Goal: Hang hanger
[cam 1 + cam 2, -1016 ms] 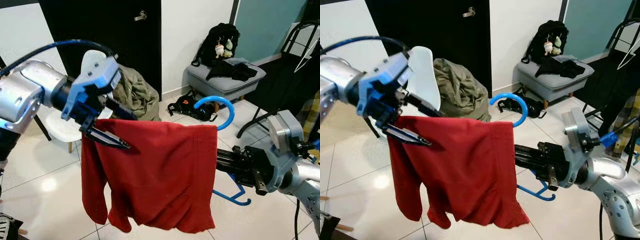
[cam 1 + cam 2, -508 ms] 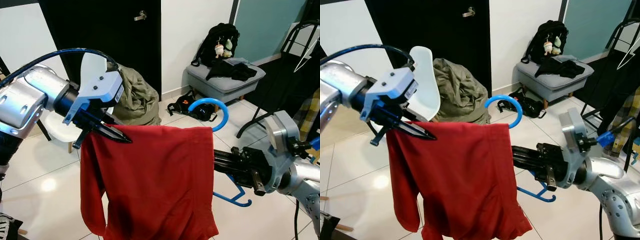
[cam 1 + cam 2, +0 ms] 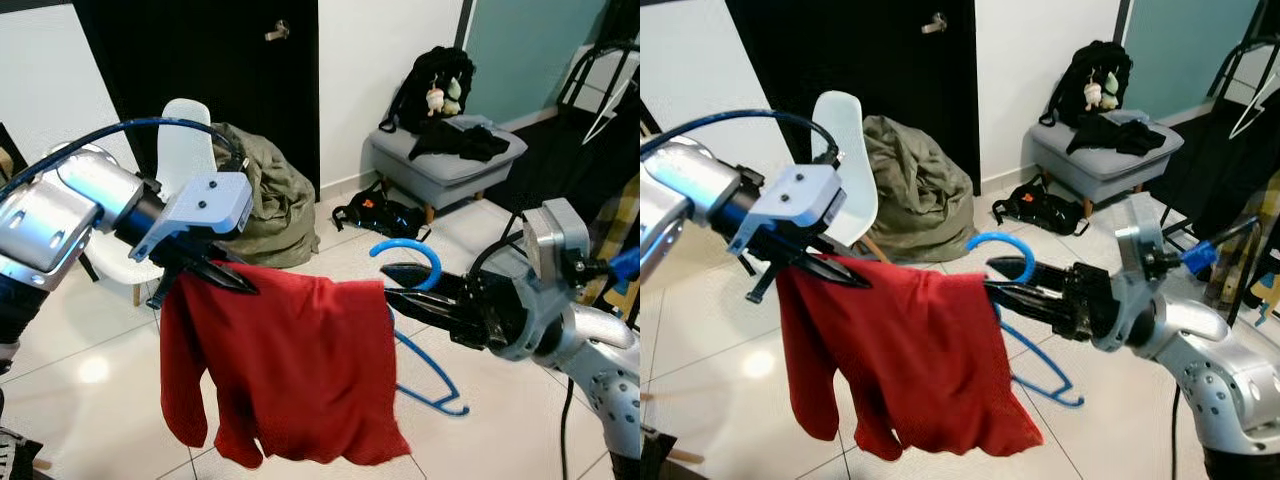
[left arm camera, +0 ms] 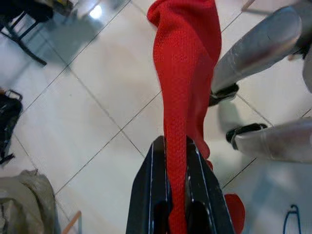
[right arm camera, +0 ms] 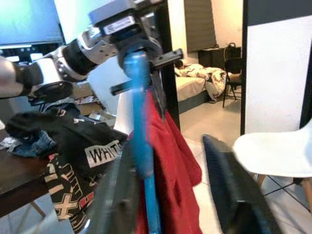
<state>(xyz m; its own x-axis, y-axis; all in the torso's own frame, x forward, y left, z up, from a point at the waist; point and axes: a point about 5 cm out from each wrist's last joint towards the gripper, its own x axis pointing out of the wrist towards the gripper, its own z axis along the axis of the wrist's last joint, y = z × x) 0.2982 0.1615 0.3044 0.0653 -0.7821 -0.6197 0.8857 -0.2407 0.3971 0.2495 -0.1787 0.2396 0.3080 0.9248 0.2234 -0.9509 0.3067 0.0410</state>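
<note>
Nearest, hanging low over the pale tiled floor [image 3: 80,350]: a red garment [image 3: 280,370], draped from a blue hanger [image 3: 405,270] and sagging in loose folds to a ragged hem. Pinched at its upper corner on the robot's left side by the left gripper [image 3: 225,278], jaws closed tight on the cloth; in the left wrist view, red knit squeezed between the two black fingers [image 4: 156,195] and trailing away toward the floor. At the garment's other upper corner, the right gripper [image 3: 410,285], jaws parted wide around the hanger's neck just under the curved blue hook; whether touching the plastic, cannot tell. In the right wrist view, the blue stem [image 5: 141,146] standing between the spread fingers, nearer one of them, red cloth just beyond. Below the right gripper, the hanger's blue lower bar [image 3: 425,385] poking out past the garment's edge, above the tiles.

Farther back, behind the left gripper: a white chair [image 3: 185,130], with an olive bundle of cloth [image 3: 265,195] heaped beside it against a black door [image 3: 200,60]. On the floor near the wall, a small black bag [image 3: 385,215]. Beyond that, a grey ottoman [image 3: 445,165] carrying dark clothes, and a black backpack [image 3: 435,85] leaning against the wall behind it. Far right, a black rack [image 3: 600,90].
</note>
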